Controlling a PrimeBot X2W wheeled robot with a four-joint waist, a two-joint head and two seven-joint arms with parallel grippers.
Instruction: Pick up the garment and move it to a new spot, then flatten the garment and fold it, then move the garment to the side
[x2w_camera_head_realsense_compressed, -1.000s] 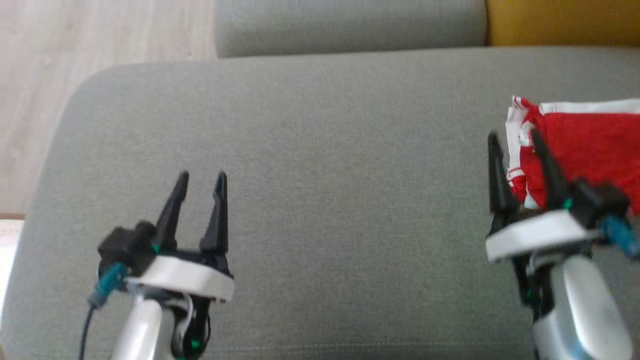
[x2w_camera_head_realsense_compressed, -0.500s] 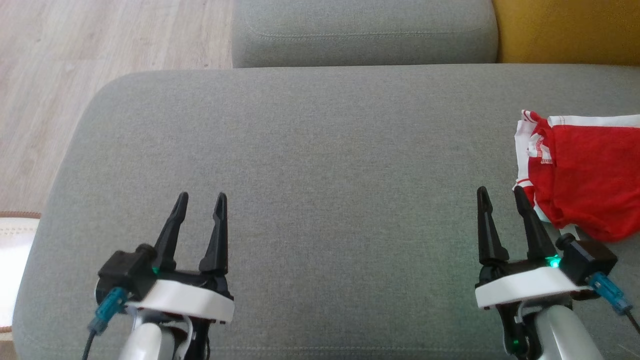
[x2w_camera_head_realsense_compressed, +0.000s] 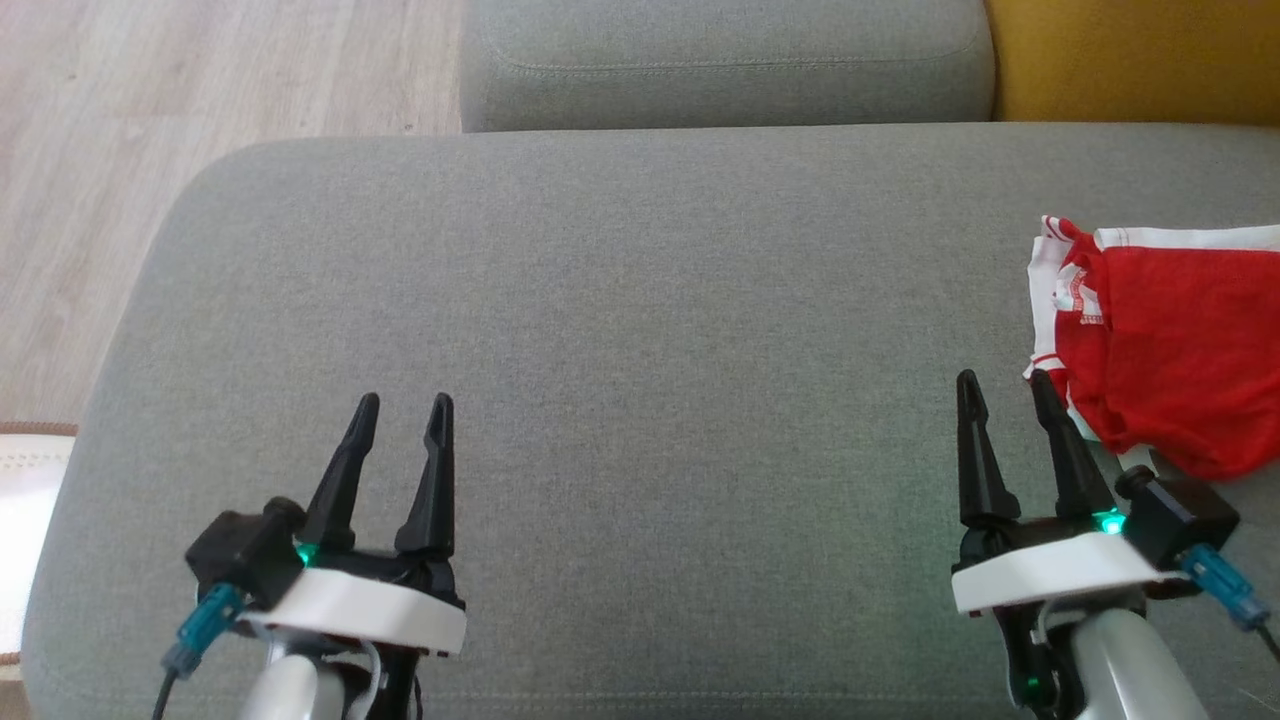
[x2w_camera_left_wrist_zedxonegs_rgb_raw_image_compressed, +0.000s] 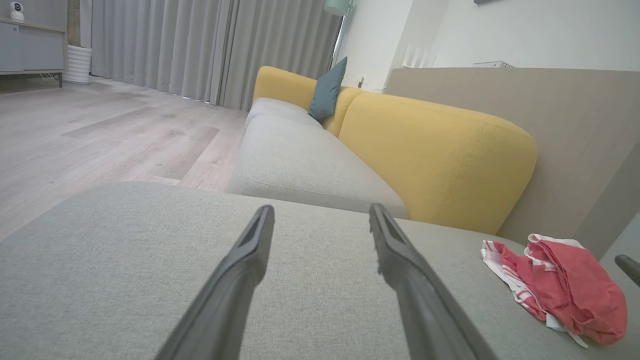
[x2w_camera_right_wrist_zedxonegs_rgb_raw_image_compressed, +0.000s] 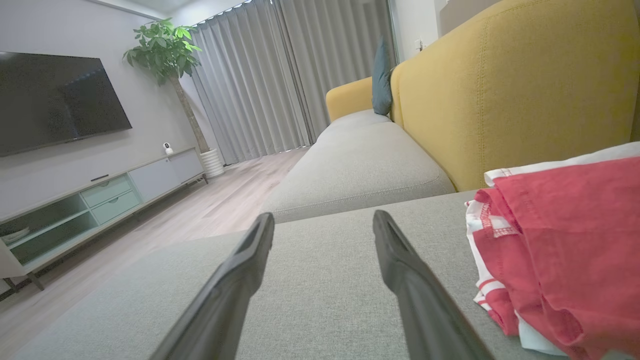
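The garment (x2w_camera_head_realsense_compressed: 1170, 340) is a red piece with white trim, lying folded in a small heap at the right edge of the grey cushion (x2w_camera_head_realsense_compressed: 640, 300). It also lies at the lower right of the left wrist view, garment (x2w_camera_left_wrist_zedxonegs_rgb_raw_image_compressed: 560, 285), and at the right of the right wrist view, garment (x2w_camera_right_wrist_zedxonegs_rgb_raw_image_compressed: 560, 245). My right gripper (x2w_camera_head_realsense_compressed: 1003, 385) hovers open just left of and nearer than the heap, apart from it, nothing between its fingers. Far to the left, my left gripper (x2w_camera_head_realsense_compressed: 405, 405) stands open and empty over bare cushion.
A second grey seat cushion (x2w_camera_head_realsense_compressed: 725, 60) lies beyond, with a yellow backrest (x2w_camera_head_realsense_compressed: 1135, 55) at the far right. Wooden floor (x2w_camera_head_realsense_compressed: 150, 120) lies off the cushion's left edge. A TV cabinet (x2w_camera_right_wrist_zedxonegs_rgb_raw_image_compressed: 90, 200) and a potted plant (x2w_camera_right_wrist_zedxonegs_rgb_raw_image_compressed: 165, 55) stand across the room.
My right gripper has drawn back from the garment's left edge towards me, empty. The head camera shifted at the same time. The left gripper has barely moved.
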